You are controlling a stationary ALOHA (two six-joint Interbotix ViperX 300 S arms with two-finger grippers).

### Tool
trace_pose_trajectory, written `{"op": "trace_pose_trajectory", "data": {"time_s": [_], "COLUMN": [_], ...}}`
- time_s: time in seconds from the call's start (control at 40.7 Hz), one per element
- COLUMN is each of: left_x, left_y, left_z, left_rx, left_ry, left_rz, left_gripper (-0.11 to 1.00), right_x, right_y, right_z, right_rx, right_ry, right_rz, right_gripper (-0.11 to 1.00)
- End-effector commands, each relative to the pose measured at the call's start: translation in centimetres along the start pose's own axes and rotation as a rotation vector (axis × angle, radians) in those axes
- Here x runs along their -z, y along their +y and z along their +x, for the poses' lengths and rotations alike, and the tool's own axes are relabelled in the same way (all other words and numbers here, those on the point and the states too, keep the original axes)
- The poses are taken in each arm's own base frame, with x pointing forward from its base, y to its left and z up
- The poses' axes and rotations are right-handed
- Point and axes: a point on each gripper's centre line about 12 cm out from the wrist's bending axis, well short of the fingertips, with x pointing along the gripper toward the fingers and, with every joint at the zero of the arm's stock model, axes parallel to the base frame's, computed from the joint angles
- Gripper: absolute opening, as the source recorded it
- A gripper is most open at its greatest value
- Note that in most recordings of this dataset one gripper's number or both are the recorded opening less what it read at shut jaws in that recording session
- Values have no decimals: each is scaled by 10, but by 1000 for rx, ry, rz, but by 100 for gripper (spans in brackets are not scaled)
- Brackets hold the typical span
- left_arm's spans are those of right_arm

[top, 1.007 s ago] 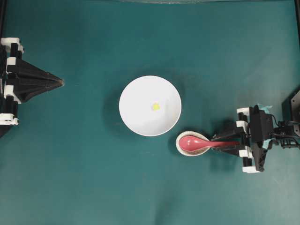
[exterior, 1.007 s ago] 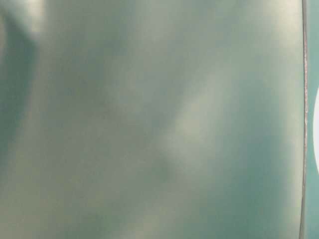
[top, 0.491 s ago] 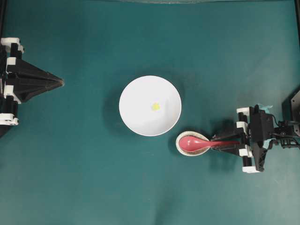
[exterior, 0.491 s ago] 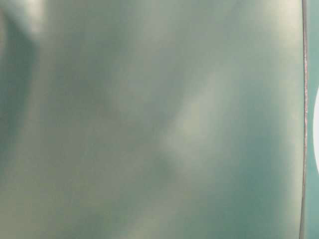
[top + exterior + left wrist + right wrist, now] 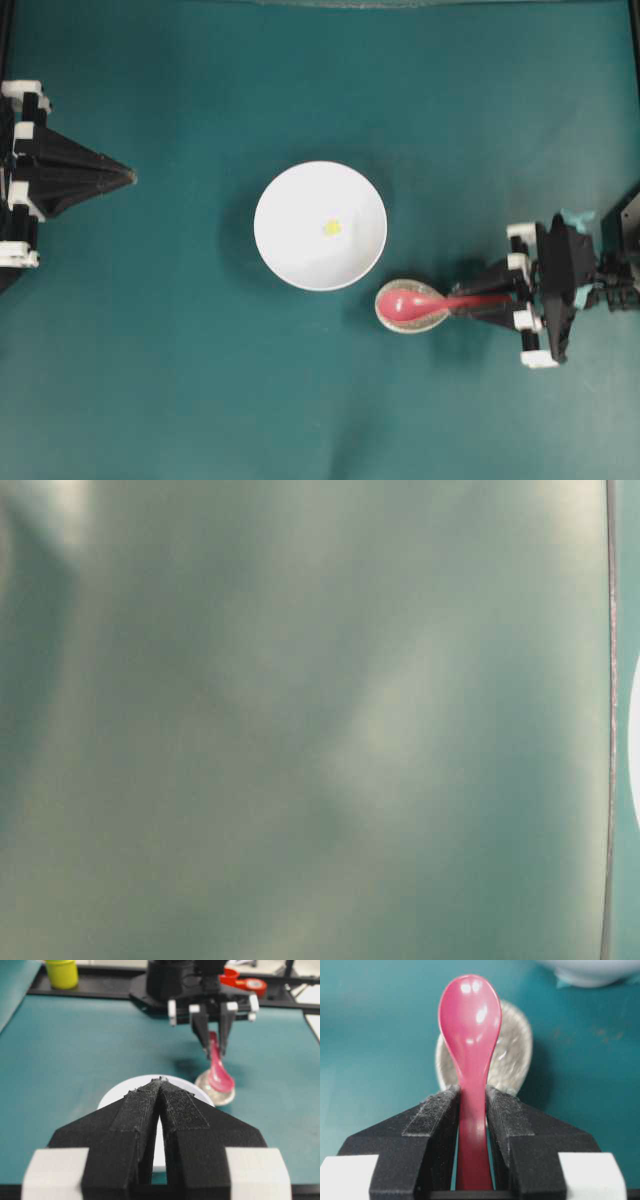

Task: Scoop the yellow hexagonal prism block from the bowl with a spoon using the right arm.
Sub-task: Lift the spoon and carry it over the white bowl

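I was at the pickup step: the right hand [image 5: 472, 1110] had clamped the spoon [image 5: 470, 1035] by its handle, scoop over the speckled dish [image 5: 385, 315]. Next I judged a lift and carry to the bowl [image 5: 290, 250], where the yellow hexagonal prism block [image 5: 331, 227] lay; the left hand [image 5: 160, 1085], pressed shut, idled.

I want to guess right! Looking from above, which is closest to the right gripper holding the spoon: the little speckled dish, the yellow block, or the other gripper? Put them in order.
From the right gripper:
1. Speckled dish, just left of it, under the spoon.
2. Yellow block, in the white bowl, mid-table.
3. Left gripper, far left edge.
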Motion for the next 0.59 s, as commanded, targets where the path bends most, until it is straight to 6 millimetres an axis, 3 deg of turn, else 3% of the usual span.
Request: {"op": "trace_pose_trajectory", "data": {"time_s": [0.0,0.27,0.565], "left_x": [-9,-9,-9], "left_y": [1,1,0], "left_z": [2,2,3], "left_rx": [-2,-2,-1], "left_ry": [-25,-25,-26], "left_rz": [0,-2,-2], "left_gripper": [0,0,0], "right_x": [-19,-66,-123], "right_y": [4,10,-3], "right_z": [-2,-4,-8], "right_rx": [-18,-45,-47], "right_ry": [-55,-67,52], "right_rz": [4,-65,24], "right_gripper": [24,24,24]}}
